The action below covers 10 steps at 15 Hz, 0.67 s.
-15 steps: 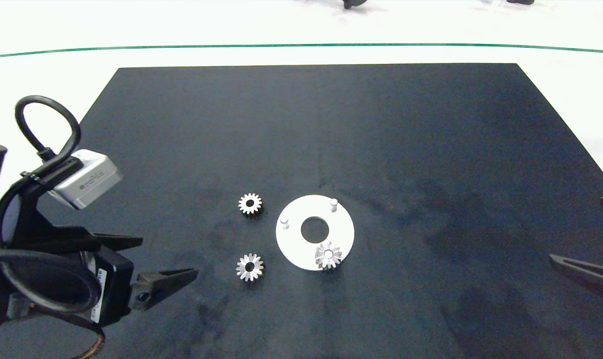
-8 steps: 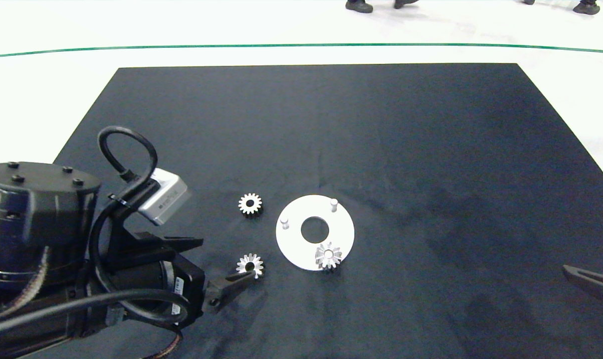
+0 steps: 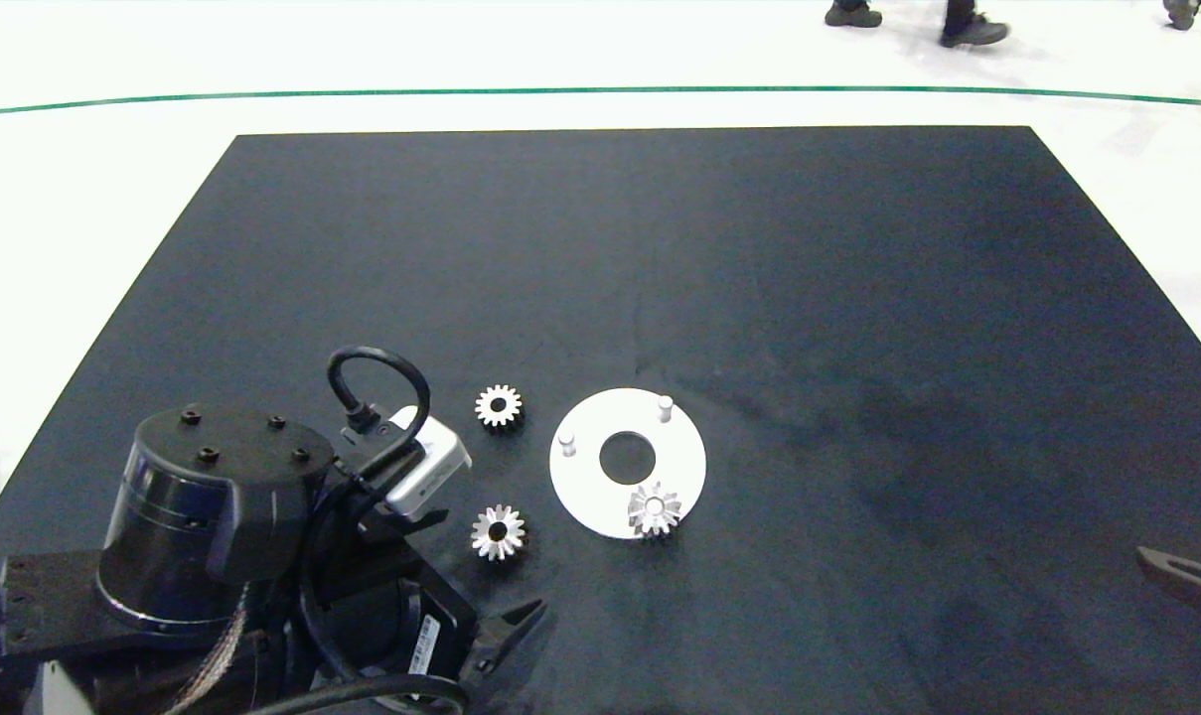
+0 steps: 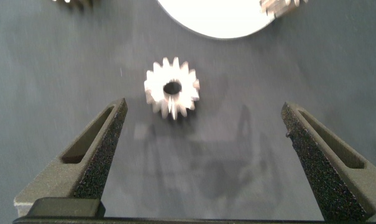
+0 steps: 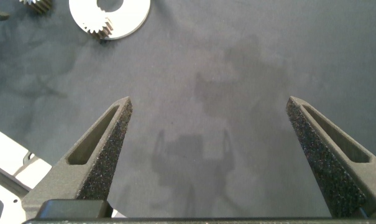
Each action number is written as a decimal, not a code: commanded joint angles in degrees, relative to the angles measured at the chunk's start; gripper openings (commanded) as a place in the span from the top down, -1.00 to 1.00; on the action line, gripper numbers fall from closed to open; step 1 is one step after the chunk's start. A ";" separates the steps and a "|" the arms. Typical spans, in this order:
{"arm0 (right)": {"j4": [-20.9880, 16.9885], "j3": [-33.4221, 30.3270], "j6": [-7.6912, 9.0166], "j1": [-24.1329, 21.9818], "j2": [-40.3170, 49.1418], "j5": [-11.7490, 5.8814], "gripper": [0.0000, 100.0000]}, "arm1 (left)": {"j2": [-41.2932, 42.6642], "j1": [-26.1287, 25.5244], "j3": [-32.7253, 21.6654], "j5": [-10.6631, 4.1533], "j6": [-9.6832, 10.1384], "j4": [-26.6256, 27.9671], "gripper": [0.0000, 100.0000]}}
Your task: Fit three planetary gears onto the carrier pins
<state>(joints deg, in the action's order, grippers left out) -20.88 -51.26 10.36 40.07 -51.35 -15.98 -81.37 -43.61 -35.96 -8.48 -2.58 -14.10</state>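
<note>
The white disc lies on the black mat, with two bare carrier pins standing on it. A third pin is covered by one planetary gear, seated at the disc's near edge. Two more silvery gears lie loose to the left of the disc: a far one and a near one. My left gripper is open and just short of the near gear, which lies ahead of its fingers, apart from both. My right gripper is open and empty at the mat's right edge, where one finger shows.
The left arm's round black joint and its wrist camera fill the mat's front-left corner. The black mat lies on a white floor with a green line. People's shoes show at the far edge.
The left arm has swung in from the left edge towards the front and turned, bringing its open gripper up to the near loose gear. The right gripper has drawn back slightly to the right.
</note>
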 commanded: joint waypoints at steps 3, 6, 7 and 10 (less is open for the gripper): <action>-0.12 0.81 1.15 -0.08 1.86 -0.10 -1.00 | -5.64 1.86 -1.48 -0.13 -5.06 -1.63 -1.00; -0.12 0.90 1.59 -0.08 2.13 -0.10 -1.00 | -5.99 5.37 -2.01 0.22 -9.11 -1.89 -1.00; -0.12 0.99 1.59 -0.08 2.13 -0.10 -1.00 | -6.25 5.90 -2.09 0.40 -9.54 -2.24 -1.00; -0.12 1.25 1.59 -0.08 2.13 -0.10 -1.00 | -7.75 6.43 -2.09 0.66 -10.07 -3.65 -1.00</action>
<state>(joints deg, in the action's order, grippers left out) -20.88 -50.10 11.85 39.96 -49.09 -16.01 -88.37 -37.29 -38.06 -7.79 -12.62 -17.63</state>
